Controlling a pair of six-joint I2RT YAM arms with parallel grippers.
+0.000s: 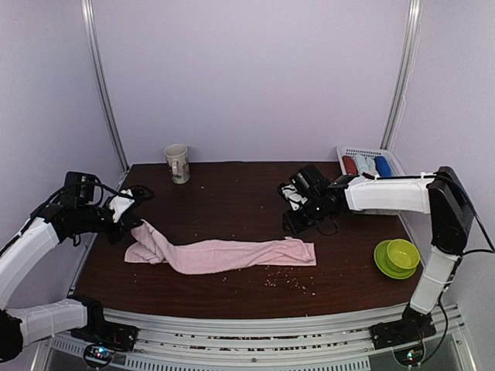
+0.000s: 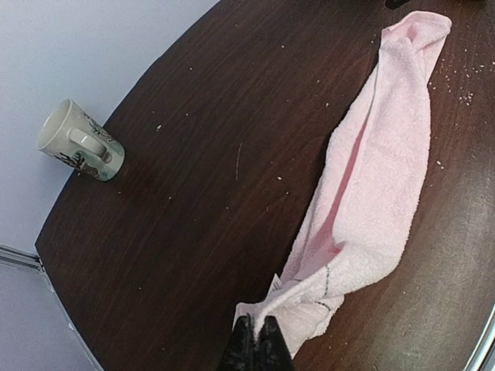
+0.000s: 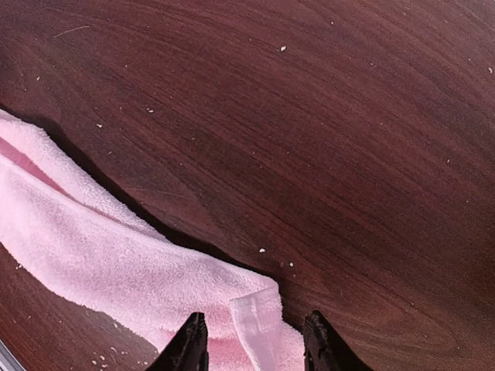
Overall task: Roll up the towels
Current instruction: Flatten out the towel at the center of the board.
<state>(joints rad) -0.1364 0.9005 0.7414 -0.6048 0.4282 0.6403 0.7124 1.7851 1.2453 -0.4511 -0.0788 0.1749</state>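
Note:
One pale pink towel lies pulled out long across the middle of the dark table, left to right. My left gripper is shut on its left corner, which is bunched and lifted a little; in the left wrist view the fingers pinch that corner while the rest of the towel trails away. My right gripper hovers at the towel's right end. In the right wrist view its jaws stand open, apart from the cloth, with the towel's folded end lying between and below them.
A white slatted basket at the back right holds rolled cloths, red, pale and blue. A patterned mug stands at the back left. A green bowl on a plate sits at the right. Crumbs dot the table near the front.

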